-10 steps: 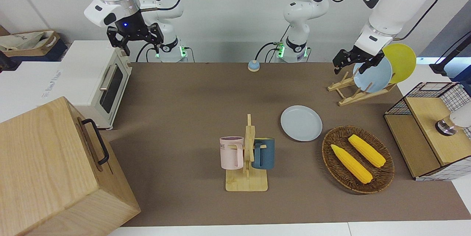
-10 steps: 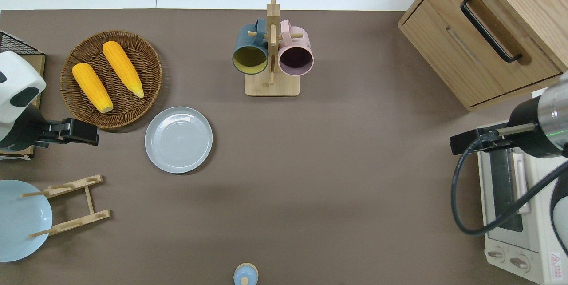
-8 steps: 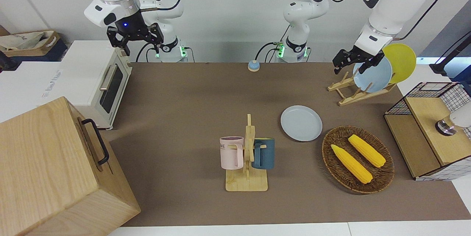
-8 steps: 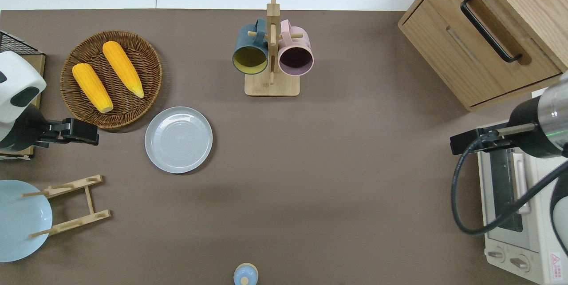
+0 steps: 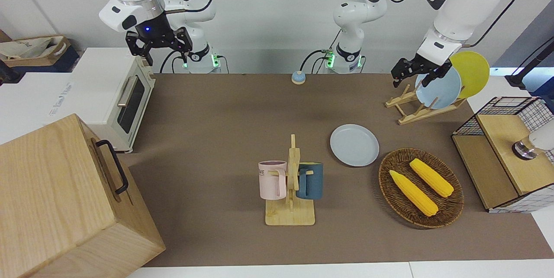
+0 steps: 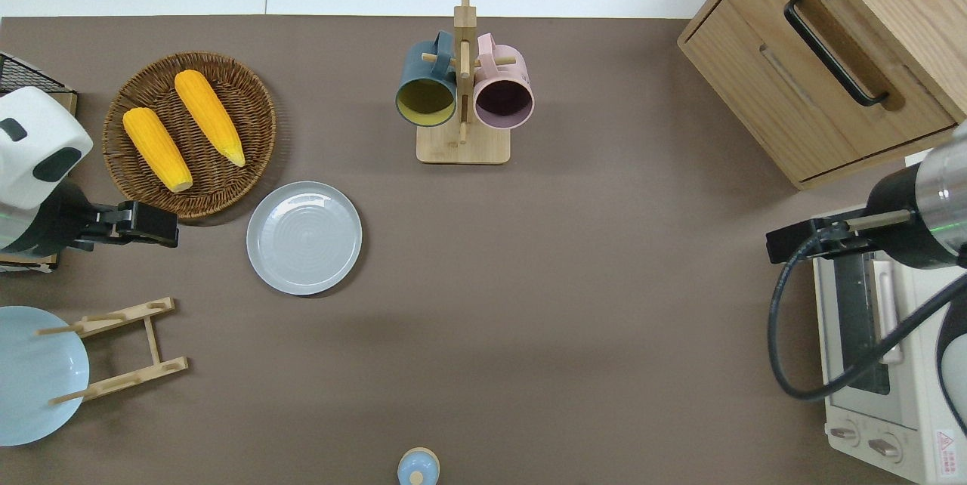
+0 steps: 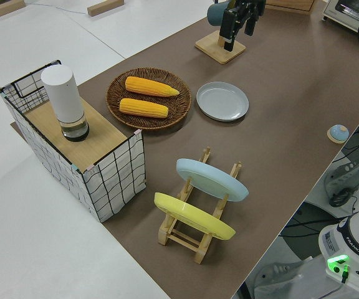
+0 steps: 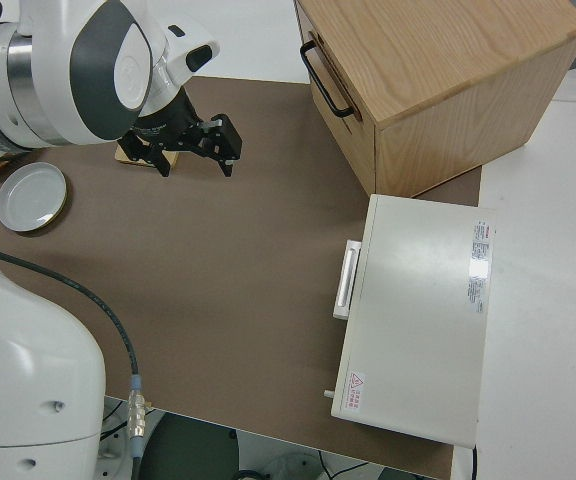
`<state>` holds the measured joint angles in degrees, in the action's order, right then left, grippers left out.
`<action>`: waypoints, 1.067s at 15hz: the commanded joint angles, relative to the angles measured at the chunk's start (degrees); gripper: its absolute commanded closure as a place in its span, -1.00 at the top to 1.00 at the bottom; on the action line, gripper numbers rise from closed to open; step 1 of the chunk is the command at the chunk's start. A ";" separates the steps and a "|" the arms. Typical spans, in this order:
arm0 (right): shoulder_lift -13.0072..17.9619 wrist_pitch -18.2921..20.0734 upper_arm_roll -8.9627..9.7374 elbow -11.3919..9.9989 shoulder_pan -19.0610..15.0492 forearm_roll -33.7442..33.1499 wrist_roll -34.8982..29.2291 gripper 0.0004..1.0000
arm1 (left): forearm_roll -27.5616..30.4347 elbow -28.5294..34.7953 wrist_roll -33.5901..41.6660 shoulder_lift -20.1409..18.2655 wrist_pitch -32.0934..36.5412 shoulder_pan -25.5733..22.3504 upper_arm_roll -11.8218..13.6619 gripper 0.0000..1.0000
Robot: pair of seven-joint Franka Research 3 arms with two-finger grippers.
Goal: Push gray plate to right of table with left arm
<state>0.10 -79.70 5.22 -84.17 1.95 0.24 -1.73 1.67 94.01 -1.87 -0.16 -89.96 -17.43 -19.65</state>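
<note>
The gray plate (image 5: 354, 145) lies flat on the brown table (image 5: 216, 117), between the mug rack and the wicker basket; it also shows in the overhead view (image 6: 304, 238), the left side view (image 7: 222, 101) and the right side view (image 8: 31, 196). My left gripper (image 5: 411, 80) is open and empty, up in the air. In the overhead view my left gripper (image 6: 155, 222) is over the table by the basket's rim, apart from the plate toward the left arm's end. My right gripper (image 5: 159, 50) is open and parked.
A wicker basket (image 6: 261, 122) with two corn cobs lies beside the plate. A mug rack (image 6: 462, 145) holds two mugs. A wooden rack (image 5: 417, 111) holds a sky-blue plate and a yellow plate. A wooden cabinet (image 6: 831, 54) and a toaster oven (image 6: 876, 349) stand at the right arm's end.
My left gripper has shifted a little toward the gray plate. The plate and the right arm have not moved.
</note>
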 commanded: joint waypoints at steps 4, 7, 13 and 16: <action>0.43 0.69 0.32 0.06 -0.63 0.55 0.15 0.97 | 0.27 0.03 -0.76 -0.19 0.84 -0.15 0.48 0.97; 0.43 0.69 0.23 0.06 -0.63 0.46 0.15 0.97 | 0.35 0.64 -0.94 -0.63 1.02 -0.24 0.66 0.97; 0.43 0.69 0.32 0.05 -0.63 0.46 0.15 0.97 | 0.88 4.59 -0.94 -1.42 -2.75 -0.50 1.01 0.97; 0.43 0.69 0.32 0.05 -0.63 0.46 0.06 0.97 | 1.41 7.83 -1.55 -2.30 -6.00 -0.50 1.01 0.97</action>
<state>0.10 -79.70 5.22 -84.17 1.95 0.24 -1.73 1.95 97.03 -2.42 -0.18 -91.80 -17.62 -18.80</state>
